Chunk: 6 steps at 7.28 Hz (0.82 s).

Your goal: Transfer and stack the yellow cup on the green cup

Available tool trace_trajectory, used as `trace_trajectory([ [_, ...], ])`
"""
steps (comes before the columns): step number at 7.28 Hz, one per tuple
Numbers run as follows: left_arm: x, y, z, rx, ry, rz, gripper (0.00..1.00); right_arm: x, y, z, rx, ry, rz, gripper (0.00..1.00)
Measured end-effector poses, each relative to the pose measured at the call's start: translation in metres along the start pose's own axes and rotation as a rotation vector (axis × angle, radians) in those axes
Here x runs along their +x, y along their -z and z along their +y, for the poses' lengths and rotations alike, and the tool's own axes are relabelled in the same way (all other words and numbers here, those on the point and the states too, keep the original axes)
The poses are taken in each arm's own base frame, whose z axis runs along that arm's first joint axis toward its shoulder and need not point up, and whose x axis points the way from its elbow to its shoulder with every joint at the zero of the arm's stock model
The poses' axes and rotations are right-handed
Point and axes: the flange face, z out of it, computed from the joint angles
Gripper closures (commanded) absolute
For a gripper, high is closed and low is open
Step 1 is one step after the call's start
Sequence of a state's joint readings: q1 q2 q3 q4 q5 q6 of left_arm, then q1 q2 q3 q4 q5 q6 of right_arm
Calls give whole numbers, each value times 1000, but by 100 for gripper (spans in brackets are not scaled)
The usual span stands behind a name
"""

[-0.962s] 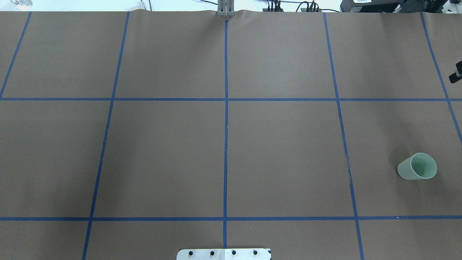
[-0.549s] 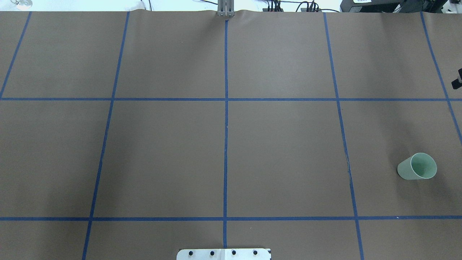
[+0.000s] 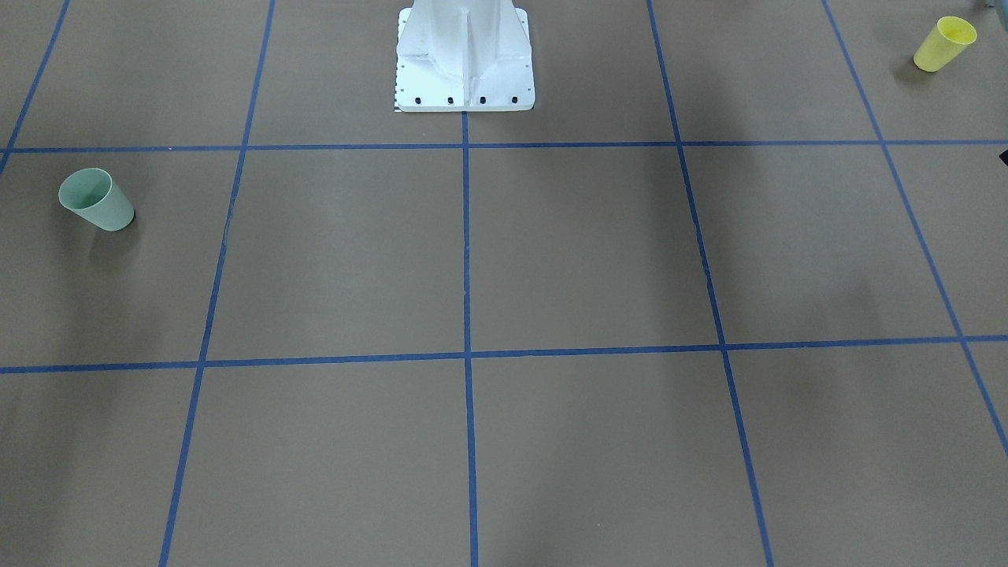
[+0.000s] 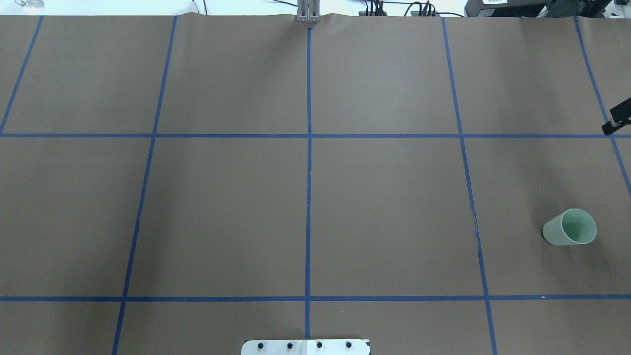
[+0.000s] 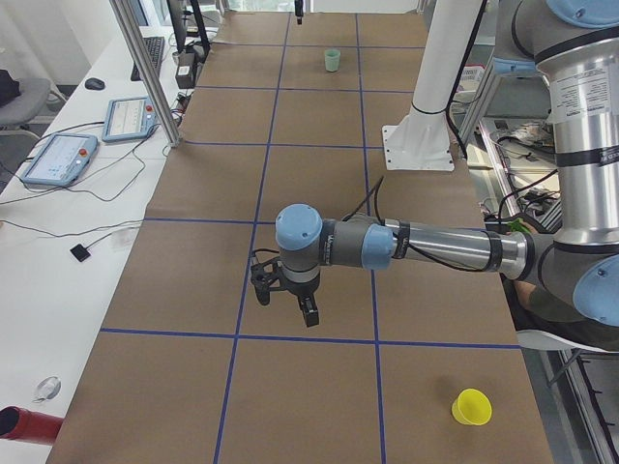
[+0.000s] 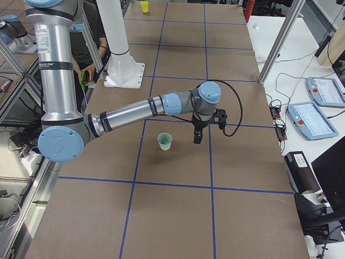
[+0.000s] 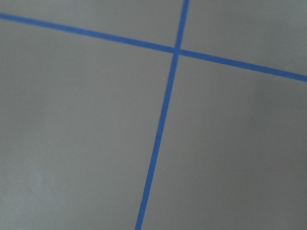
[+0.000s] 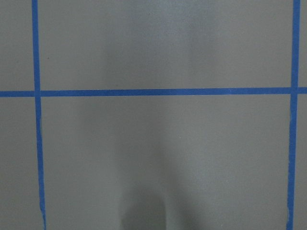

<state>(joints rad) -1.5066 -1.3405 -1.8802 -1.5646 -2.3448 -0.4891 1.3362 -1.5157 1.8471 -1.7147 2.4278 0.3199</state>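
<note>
Stacking is unstarted: in the front-facing view, yellow cup (image 3: 945, 43) sits at two o'clock, green cup (image 3: 96, 199) at nine; left end effector (image 5: 288, 302) and right end effector (image 6: 207, 129) hold neither, and both are wide open.

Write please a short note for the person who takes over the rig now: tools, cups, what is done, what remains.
Left tool: above the table, apart from the yellow cup; open.
Right tool: hangs beside the green cup, not touching; open.
Yellow cup upright at the robot's left end, green cup upright at its right end; neither is held.
Done: nothing. Left: grasp the yellow cup, carry it across, set it into the green cup.
</note>
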Motion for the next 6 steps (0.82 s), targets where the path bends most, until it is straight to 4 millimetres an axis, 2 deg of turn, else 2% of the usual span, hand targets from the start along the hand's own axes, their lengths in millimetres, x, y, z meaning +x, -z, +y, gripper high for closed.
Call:
trace_trajectory([
  [2,-22,-19,23,44,223,-19,0,-8,-4,1,-9,10,-9,0],
  [4,-46,-52,60,98,345,-79,0,-22,-15,3,-23,44,-12,0],
  [5,-61,-60,75,126,415,-103,0,-26,-17,3,-16,63,-15,0],
  [6,-63,-67,81,165,502,-121,0,-28,-18,4,-11,77,-18,0],
])
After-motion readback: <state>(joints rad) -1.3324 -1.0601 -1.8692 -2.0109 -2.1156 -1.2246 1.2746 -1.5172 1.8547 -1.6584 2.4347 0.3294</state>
